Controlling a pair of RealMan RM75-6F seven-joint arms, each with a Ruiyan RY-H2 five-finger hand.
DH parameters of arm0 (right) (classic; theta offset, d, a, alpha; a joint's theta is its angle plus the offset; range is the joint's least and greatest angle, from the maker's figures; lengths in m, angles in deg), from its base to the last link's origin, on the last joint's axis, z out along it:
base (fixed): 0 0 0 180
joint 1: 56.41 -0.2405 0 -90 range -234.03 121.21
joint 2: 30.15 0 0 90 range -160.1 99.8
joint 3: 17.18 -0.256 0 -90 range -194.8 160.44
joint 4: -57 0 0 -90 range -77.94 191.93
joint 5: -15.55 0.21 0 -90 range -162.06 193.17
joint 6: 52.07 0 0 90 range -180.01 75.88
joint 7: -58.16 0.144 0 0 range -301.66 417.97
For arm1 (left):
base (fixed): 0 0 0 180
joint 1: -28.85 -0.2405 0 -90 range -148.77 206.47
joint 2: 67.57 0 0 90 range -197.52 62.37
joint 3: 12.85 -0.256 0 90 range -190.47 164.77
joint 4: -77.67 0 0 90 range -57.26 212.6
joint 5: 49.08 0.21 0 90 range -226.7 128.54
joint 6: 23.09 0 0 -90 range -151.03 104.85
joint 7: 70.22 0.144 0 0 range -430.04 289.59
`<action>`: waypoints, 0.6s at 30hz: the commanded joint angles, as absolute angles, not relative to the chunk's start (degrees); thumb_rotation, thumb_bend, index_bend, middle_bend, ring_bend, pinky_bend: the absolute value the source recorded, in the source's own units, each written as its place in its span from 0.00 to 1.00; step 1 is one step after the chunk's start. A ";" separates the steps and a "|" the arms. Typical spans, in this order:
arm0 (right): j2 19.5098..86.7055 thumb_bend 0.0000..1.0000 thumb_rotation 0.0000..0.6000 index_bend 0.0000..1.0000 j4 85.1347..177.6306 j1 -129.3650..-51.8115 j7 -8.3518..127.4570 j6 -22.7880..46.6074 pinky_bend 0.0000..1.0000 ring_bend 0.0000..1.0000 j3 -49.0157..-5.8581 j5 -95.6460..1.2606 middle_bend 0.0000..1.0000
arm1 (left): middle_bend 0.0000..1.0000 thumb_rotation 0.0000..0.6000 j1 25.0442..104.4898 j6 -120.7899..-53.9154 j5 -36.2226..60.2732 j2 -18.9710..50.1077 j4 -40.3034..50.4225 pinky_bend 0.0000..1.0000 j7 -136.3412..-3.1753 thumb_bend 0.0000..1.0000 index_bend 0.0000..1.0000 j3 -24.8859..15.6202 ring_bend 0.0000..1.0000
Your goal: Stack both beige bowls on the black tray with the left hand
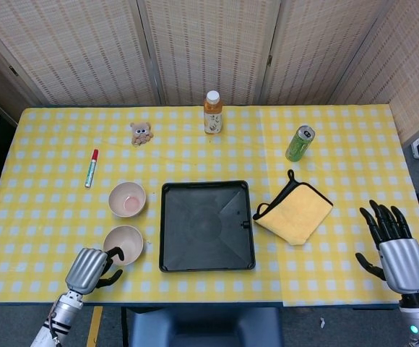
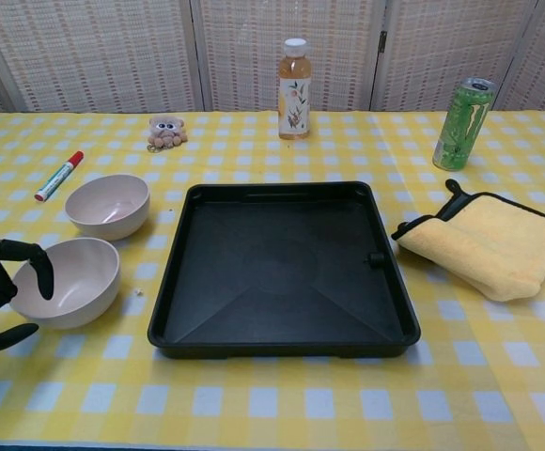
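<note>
No writing can be read on anything: the bottle (image 2: 294,86) of amber drink carries a pale label with a leaf drawing, and the green can (image 2: 463,122) bears a dark mark too small to make out. Both stand upright at the far side of the table (image 1: 339,282), which is covered by a yellow checked cloth. The black tray (image 2: 282,272) lies empty in the middle. To its left sit the two beige bowls, apart from each other and upright: the far bowl (image 2: 108,205) shows a faint pink tint in its bottom in the head view, and the near bowl (image 2: 66,281) is empty. The left hand (image 1: 92,269) is at the near bowl's front-left edge, fingers apart, with one dark fingertip (image 2: 41,272) hooked over the rim and the thumb low beside the bowl's outer wall; whether it grips the bowl cannot be told. The right hand (image 1: 394,249) hovers at the table's right edge, fingers spread and holding nothing. A yellow cloth (image 2: 489,242) with black trim lies right of the tray, a red-capped marker (image 2: 58,176) left of the far bowl, and a small bear toy (image 2: 165,132) beyond it.
</note>
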State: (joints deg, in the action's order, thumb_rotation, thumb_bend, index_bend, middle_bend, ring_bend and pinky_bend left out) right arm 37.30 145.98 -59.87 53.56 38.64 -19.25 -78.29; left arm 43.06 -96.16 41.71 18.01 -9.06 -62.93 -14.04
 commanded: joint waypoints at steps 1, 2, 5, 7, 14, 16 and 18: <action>37.32 0.24 1.00 0.00 145.98 -59.83 53.43 38.72 0.00 0.00 -19.36 -78.16 0.00 | 1.00 1.00 43.39 -95.82 41.47 18.24 -8.88 1.00 -62.70 0.34 0.53 -14.10 0.97; 37.33 0.24 1.00 0.00 146.00 -59.85 53.45 38.63 0.00 0.00 -19.36 -78.11 0.00 | 1.00 1.00 43.50 -95.70 41.44 18.47 -8.72 1.00 -62.45 0.34 0.53 -14.16 0.97; 37.22 0.24 1.00 0.00 146.09 -59.93 53.52 38.39 0.00 0.00 -19.25 -78.19 0.00 | 1.00 1.00 44.10 -94.90 41.11 19.06 -8.20 1.00 -61.99 0.35 0.53 -14.03 0.97; 37.12 0.24 1.00 0.00 146.20 -59.87 53.80 38.57 0.00 0.00 -19.17 -78.40 0.00 | 1.00 1.00 44.80 -94.06 40.87 19.32 -7.88 1.00 -61.56 0.37 0.53 -13.76 0.97; 37.16 0.24 1.00 0.00 145.93 -60.01 53.72 38.01 0.00 0.00 -19.00 -78.35 0.00 | 1.00 1.00 46.23 -91.69 40.06 19.14 -7.92 1.00 -60.60 0.45 0.55 -14.03 0.97; 37.03 0.24 1.00 0.00 145.97 -60.09 54.02 37.69 0.00 0.00 -18.82 -78.43 0.00 | 1.00 1.00 46.46 -91.15 39.45 19.30 -7.77 1.00 -60.74 0.45 0.55 -13.98 0.97; 36.78 0.24 1.00 0.00 145.98 -60.26 54.38 37.17 0.00 0.00 -18.49 -78.68 0.00 | 1.00 1.00 46.53 -91.00 39.25 19.34 -7.75 1.00 -60.64 0.46 0.55 -14.11 0.97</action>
State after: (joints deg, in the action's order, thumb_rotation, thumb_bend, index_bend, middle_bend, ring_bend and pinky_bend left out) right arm 36.89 145.97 -60.18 54.24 37.33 -18.63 -78.56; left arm 46.46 -90.99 39.27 19.30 -7.79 -60.66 -14.05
